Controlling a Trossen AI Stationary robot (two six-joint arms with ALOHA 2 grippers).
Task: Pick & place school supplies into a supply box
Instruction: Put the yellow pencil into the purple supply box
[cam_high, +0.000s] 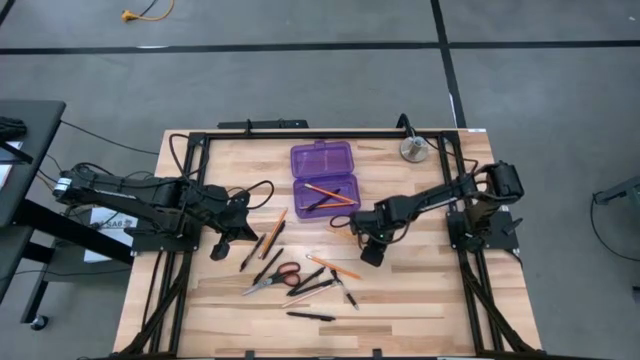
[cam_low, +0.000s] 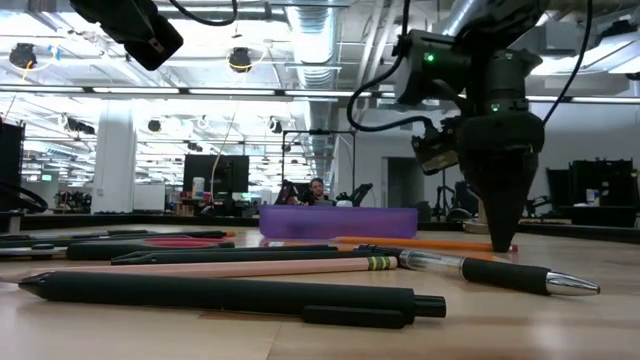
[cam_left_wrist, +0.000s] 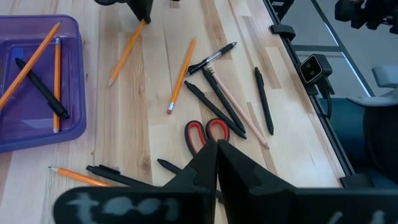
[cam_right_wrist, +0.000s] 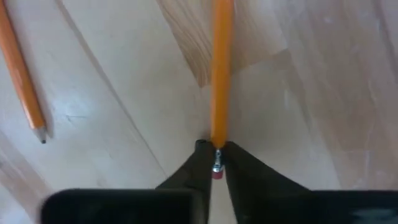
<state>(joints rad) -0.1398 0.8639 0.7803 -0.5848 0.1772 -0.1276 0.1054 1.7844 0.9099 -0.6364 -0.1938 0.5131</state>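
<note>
The supply box (cam_high: 322, 175) lies open at the table's far middle; its near half (cam_left_wrist: 37, 87) holds orange pencils and a black pen. My right gripper (cam_high: 358, 226) stands near the box's right near corner, pointing down, shut on an orange pencil (cam_left_wrist: 126, 55). More pencils, black pens (cam_left_wrist: 214, 99) and the red-handled scissors (cam_high: 275, 280) lie loose on the wood toward the near edge. My left gripper (cam_left_wrist: 216, 152) hangs shut above the table's left part, over loose pens, touching nothing. My right gripper pinches the pencil's eraser end (cam_right_wrist: 216, 163) between its two fingertips. The fingers come from above, pointing steeply down. The pencil's shaft (cam_right_wrist: 221, 74) runs away from the fingers over the wood, toward the box.
A round silver disc (cam_high: 413, 150) stands at the far right corner. A black frame (cam_high: 300, 133) runs round the table's edges. Another orange pencil (cam_right_wrist: 22, 74) lies close beside the held one. Bare wood lies between the box and the loose supplies.
</note>
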